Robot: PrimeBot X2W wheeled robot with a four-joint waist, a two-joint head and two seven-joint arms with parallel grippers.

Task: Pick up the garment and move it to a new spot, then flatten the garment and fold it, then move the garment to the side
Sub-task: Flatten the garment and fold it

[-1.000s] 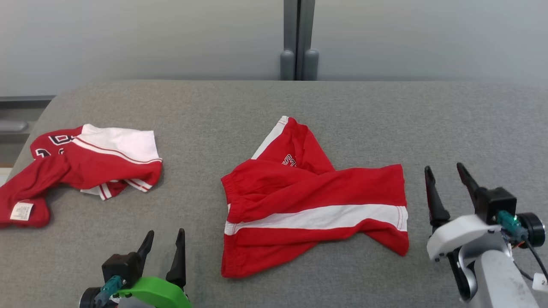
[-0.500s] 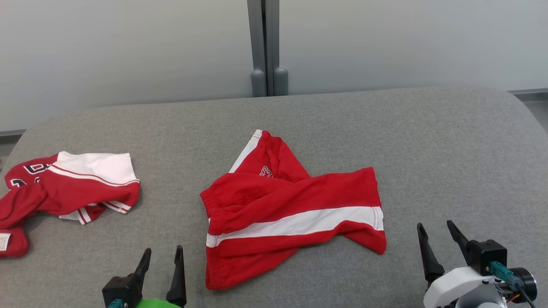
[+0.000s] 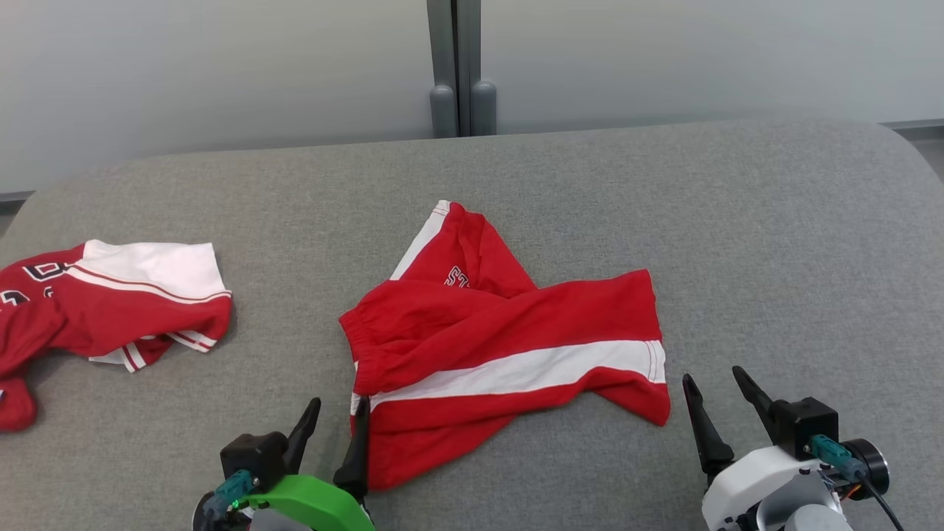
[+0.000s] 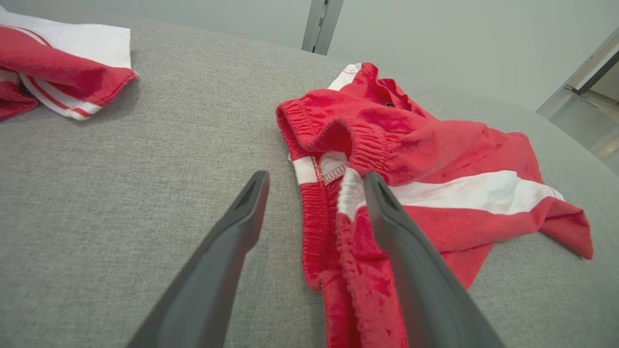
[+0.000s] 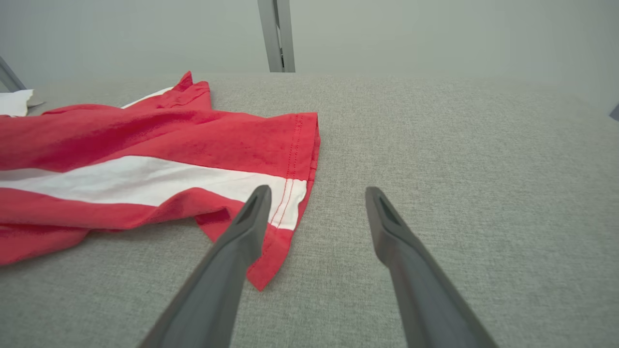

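The garment (image 3: pixel 501 339) is a pair of red shorts with a white side stripe, lying crumpled in the middle of the grey padded table (image 3: pixel 664 206). My left gripper (image 3: pixel 339 405) is open at its near left corner. In the left wrist view the elastic waistband of the garment (image 4: pixel 435 159) lies between the fingers of the left gripper (image 4: pixel 316 179), with the right finger over the cloth. My right gripper (image 3: pixel 712 376) is open just right of the leg hem. The right wrist view has the garment (image 5: pixel 145 145) beside the left finger of the right gripper (image 5: pixel 317 191).
A second red and white garment (image 3: pixel 110 302) lies bunched at the table's left edge, also seen as the second garment (image 4: pixel 48 63) in the left wrist view. A grey post (image 3: pixel 457 66) stands behind the table against a pale wall. Bare grey surface stretches right of the shorts.
The head camera has shifted. Both open grippers have moved in toward the shorts, the left up to the waistband corner, the right closer to the leg hem. The shorts lie as before.
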